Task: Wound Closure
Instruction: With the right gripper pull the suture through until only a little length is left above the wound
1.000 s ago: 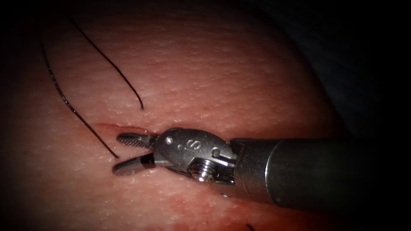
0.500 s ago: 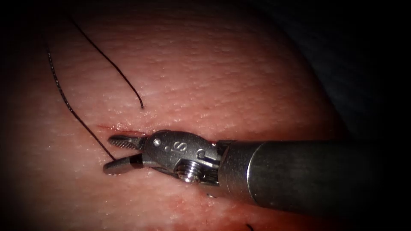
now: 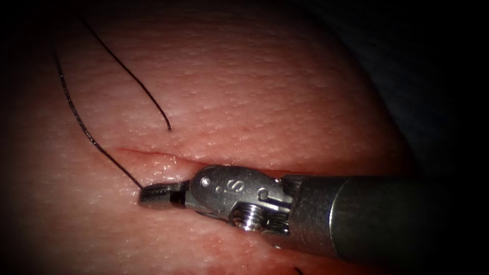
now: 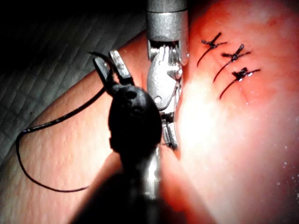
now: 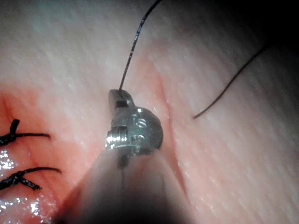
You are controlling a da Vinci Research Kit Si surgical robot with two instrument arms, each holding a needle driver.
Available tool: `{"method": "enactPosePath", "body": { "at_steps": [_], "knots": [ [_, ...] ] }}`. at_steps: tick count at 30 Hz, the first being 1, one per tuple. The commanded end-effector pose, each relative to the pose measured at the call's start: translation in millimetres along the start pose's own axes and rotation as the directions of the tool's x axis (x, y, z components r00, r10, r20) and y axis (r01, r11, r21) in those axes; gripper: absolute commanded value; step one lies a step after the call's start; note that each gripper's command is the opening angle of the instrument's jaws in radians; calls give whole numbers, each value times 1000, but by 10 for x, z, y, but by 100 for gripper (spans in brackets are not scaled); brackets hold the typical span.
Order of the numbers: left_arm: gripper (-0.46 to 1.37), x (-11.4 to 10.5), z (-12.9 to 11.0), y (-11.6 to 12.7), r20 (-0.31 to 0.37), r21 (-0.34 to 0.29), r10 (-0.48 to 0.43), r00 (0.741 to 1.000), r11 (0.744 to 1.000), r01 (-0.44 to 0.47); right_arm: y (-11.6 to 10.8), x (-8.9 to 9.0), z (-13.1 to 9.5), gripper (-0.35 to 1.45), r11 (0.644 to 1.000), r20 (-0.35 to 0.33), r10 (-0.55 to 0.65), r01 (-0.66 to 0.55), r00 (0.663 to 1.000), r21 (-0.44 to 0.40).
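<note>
My right tool (image 3: 153,195) comes in from the right and lies low along the cut (image 3: 147,154) in the tissue (image 3: 265,97). Its jaws are shut on the end of a dark thread (image 3: 81,125), which climbs up and to the left into the dark. The right wrist view shows the same hold, with the thread (image 5: 133,49) rising from the right tool (image 5: 117,99). A second stretch of thread runs into the skin above the cut. My left tool (image 4: 110,66) stands beside the right tool's wrist (image 4: 163,77) with its jaws apart, and thread (image 4: 60,119) runs past them.
Three knotted stitches (image 4: 232,56) cross the closed stretch of the cut, and two of these stitches (image 5: 18,156) lie beside the right shaft. Red fluid (image 3: 224,249) wets the tissue below the right tool. A quilted pad (image 4: 42,74) lies beyond the tissue's edge.
The right tool's jaws, open over the thread's end before, have closed on it. The tool has shifted slightly right and down along the cut.
</note>
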Motion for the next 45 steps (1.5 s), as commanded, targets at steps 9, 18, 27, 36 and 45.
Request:
{"method": "enactPosePath", "body": {
  "at_steps": [9, 18, 27, 36, 45],
  "knots": [
    [-35, -37, -8, 20, 28, -42, -55, 998, 998, 57, -65, 6, -5, -35, 998, 11, -19, 19, 1000, 53],
    [-35, -46, -19, 44, 44, -50, -75, 996, 996, 77, -136, 23, 5, -35, 994, 17, -42, 40, 999, 98],
    [-35, -48, -24, 26, 51, -38, -59, 997, 997, 61, -128, 40, 17, 33, 996, -91, -20, 27, 996, 80],
    [-35, -33, -63, -38, 121, 62, 55, 991, 996, -63, -74, 38, -17, 127, 989, -113, -139, 132, 984, -69],
    [-35, -41, -83, -75, 152, 100, 91, 984, 989, -107, 3, 8, -15, 125, 977, -93, -189, 178, 978, -117]
  ]
}}
